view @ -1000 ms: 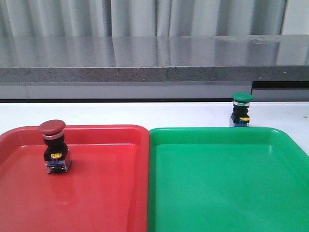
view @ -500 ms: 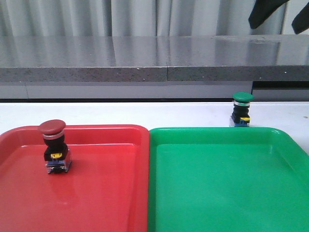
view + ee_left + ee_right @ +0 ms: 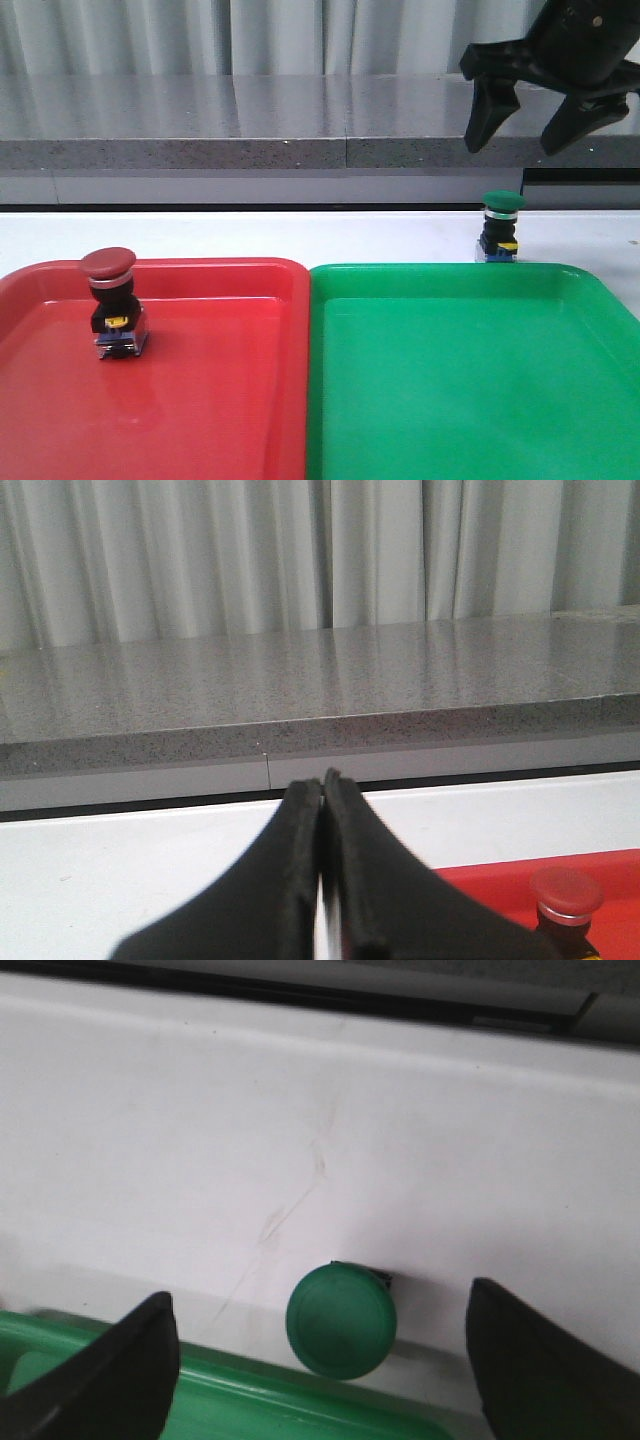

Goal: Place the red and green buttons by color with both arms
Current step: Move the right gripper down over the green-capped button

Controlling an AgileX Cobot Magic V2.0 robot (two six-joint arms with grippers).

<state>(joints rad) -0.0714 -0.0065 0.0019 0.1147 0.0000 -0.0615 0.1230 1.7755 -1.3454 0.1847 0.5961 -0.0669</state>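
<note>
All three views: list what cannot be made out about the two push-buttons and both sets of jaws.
- Green-capped push-button: right wrist view shows only its cap from above, which hides its body and base.
- Dark-red-capped push-button: left wrist view's bottom edge cuts off its body.
- Left gripper: absent from the front view; its jaws are shut.
- Right gripper: the front view's top edge cuts off its wrist; its jaws are open.

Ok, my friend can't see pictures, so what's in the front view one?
The right end effector hangs open in the air above a green button standing on the white table, just behind a green tray. Beside it, a red button stands upright inside a red tray.
</note>
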